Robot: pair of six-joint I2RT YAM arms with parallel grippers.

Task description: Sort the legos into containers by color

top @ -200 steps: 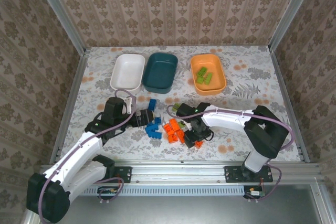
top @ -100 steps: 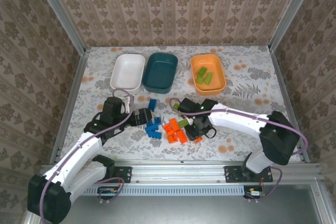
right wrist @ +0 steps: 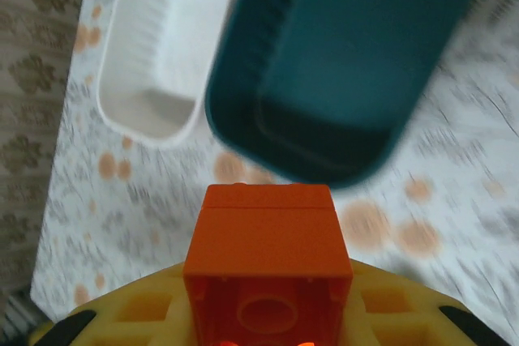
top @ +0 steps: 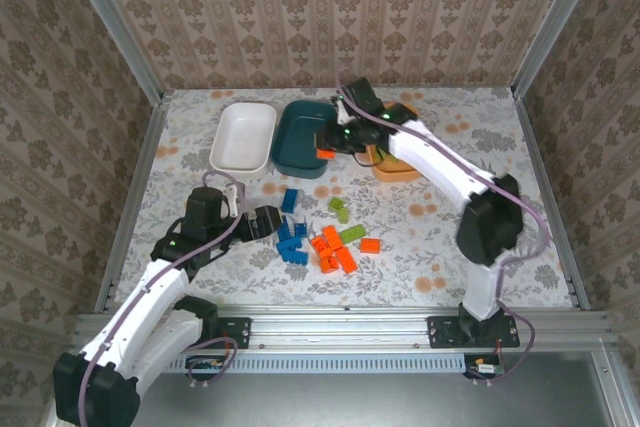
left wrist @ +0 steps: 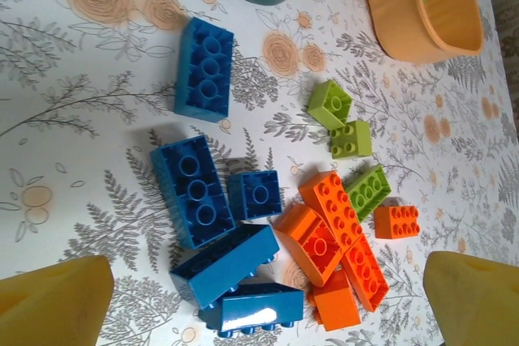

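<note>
My right gripper (top: pixel 327 149) is shut on a small orange lego (right wrist: pixel 268 253) and hangs over the near rim of the dark teal container (top: pixel 302 135), with the white container (top: pixel 243 137) to its left. The orange container (top: pixel 396 165) lies partly under the right arm. Loose legos lie mid-table: blue ones (top: pixel 291 241), an orange cluster (top: pixel 333 250), a single orange one (top: pixel 370 245) and green ones (top: pixel 341 210). My left gripper (top: pixel 264 223) stands open just left of the blue bricks (left wrist: pixel 193 192), its yellow fingers (left wrist: pixel 50 301) wide apart and holding nothing.
Patterned walls and metal posts close the table on three sides. The right arm stretches diagonally from its base to the back centre, above the table's right half. A lone blue brick (top: pixel 290 199) lies behind the pile.
The right gripper closed on an orange lego at the pile, lifted it and swung far back to the teal container. The left gripper drew back slightly to the left.
</note>
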